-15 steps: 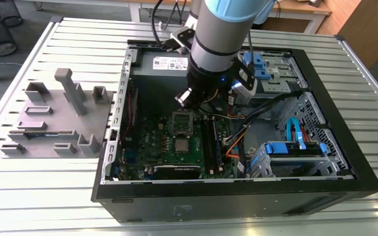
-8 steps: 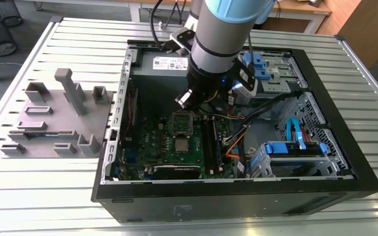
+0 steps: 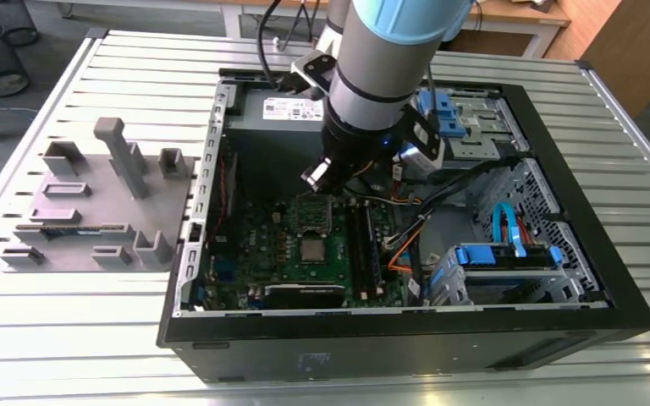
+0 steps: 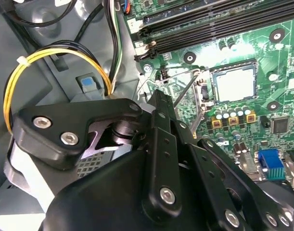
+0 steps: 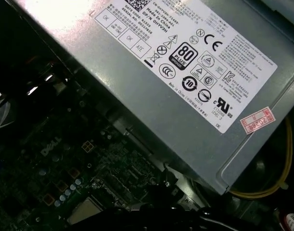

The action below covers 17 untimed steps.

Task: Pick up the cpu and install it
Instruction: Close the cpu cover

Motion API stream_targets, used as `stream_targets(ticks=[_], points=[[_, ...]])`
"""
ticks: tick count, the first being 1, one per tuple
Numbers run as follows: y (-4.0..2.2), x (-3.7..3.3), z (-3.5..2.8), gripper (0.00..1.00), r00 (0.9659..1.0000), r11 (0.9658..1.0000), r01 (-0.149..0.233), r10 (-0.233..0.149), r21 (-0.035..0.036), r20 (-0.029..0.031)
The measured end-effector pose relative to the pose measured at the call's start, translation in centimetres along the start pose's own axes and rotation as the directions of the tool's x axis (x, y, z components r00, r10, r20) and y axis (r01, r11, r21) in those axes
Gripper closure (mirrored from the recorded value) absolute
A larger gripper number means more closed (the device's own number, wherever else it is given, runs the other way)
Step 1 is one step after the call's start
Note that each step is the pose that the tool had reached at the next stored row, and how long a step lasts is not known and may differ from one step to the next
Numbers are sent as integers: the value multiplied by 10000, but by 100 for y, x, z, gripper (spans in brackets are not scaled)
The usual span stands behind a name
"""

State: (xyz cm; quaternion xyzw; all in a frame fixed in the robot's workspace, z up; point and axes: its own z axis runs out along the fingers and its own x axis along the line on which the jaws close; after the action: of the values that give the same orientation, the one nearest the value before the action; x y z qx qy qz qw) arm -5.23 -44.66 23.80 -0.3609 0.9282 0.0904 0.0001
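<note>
The cpu (image 3: pixel 315 249) lies flat in its socket (image 4: pixel 210 91) near the middle of the motherboard (image 3: pixel 263 254), inside the open computer case (image 3: pixel 415 347) on the slatted table (image 3: pixel 99 338). So the placing step looks done, and the work in hand is, by my judgement, the securing of the chip.

The gripper (image 3: pixel 325 176) hangs above the board, apart from the cpu and nearer the socket's metal frame (image 3: pixel 314 213). That frame seems to stand raised, though the dim view leaves this unsure. The jaws are pressed together; they are not pinching the cpu.

Any move from here calls for a careful, small approach, because cables and the memory slots (image 3: pixel 365 233) crowd the socket.

The cpu's silvery top faces up, out of the case's open side. Being square, it has no real long axis. Its edges run parallel to the memory slots and the socket's sides, level with the board.
</note>
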Motion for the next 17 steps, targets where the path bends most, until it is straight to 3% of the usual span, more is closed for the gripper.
stream_targets(ticks=[17], points=[[-147,140,-37,89,9999,9999,110,-110,-8,-19]])
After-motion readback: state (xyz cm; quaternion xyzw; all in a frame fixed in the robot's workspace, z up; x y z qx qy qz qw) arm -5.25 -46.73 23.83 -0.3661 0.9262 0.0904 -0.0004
